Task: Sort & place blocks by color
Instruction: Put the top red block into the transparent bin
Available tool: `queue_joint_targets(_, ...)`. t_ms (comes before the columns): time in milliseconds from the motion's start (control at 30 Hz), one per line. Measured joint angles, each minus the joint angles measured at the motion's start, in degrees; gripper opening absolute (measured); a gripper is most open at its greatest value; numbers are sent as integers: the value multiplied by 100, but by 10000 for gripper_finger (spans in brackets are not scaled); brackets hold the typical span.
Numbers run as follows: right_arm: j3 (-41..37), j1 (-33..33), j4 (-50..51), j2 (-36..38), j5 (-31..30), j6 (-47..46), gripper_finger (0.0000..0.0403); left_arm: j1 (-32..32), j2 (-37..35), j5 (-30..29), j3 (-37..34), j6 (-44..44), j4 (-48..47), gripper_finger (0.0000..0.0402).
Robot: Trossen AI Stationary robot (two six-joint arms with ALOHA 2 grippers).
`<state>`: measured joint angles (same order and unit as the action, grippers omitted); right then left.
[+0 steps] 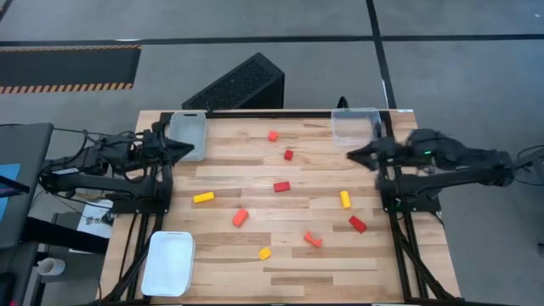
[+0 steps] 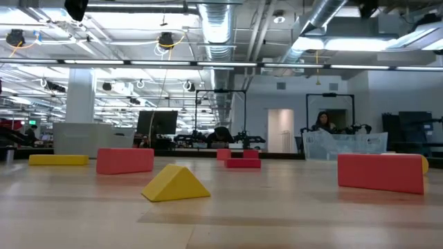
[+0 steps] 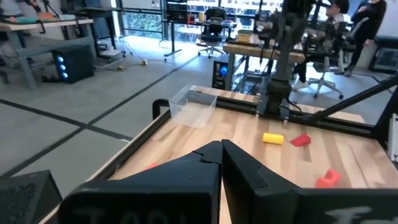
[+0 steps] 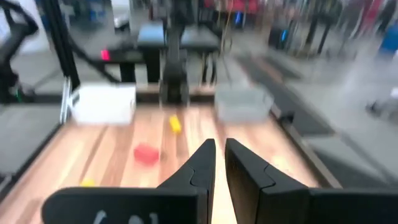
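Nothing is sorted yet; the blocks lie loose across the middle of the table (image 1: 221,263) in the high view, and all three trays look empty. The left gripper (image 1: 189,149) sits at the left edge, upper part of the frame, fingers drawn together to a point and holding nothing, just beside the left tray (image 1: 188,133); the right gripper (image 1: 352,154) mirrors it at the right, its fingers nearly closed with a thin gap and empty, just below the right tray (image 1: 355,126). A white tray (image 1: 168,263) lies at the lower left.

The step in hand, by judgement, is the first pick. Each arm does well to take what lies on its own side: the yellow bar (image 1: 203,197) and the orange bar (image 1: 240,218) are nearest the left gripper; the yellow block (image 1: 345,199) and the red block (image 1: 357,223) are nearest the right. The small red cube (image 1: 289,155), the orange cube (image 1: 273,135) and the red bar (image 1: 281,186) sit in the centre, within likely reach of either.

A good pick likely needs the fingers opened before descent, the jaws turned to close across a bar's short side, and a straight drop so no neighbour is nudged; the orange piece (image 1: 313,240) and the yellow wedge (image 1: 264,252) lie at angles, so the wrist should turn to match. One colour per tray should be fixed from the start.
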<state>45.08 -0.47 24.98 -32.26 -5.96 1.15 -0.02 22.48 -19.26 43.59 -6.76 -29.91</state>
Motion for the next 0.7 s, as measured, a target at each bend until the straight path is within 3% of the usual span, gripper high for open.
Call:
queue_joint_targets(233,-15,-198,377,-1289,-201,-280,64,0,0,-72,0,15,79,0)
queue_joint_targets(500,-11,-997,511,-2256,-244,-333,66,1,0,-435,0,242,95,0)
queue_joint_targets(700,-11,-1397,417,-2768,-177,-265,115,-1,2,-544,0,205,264,0)
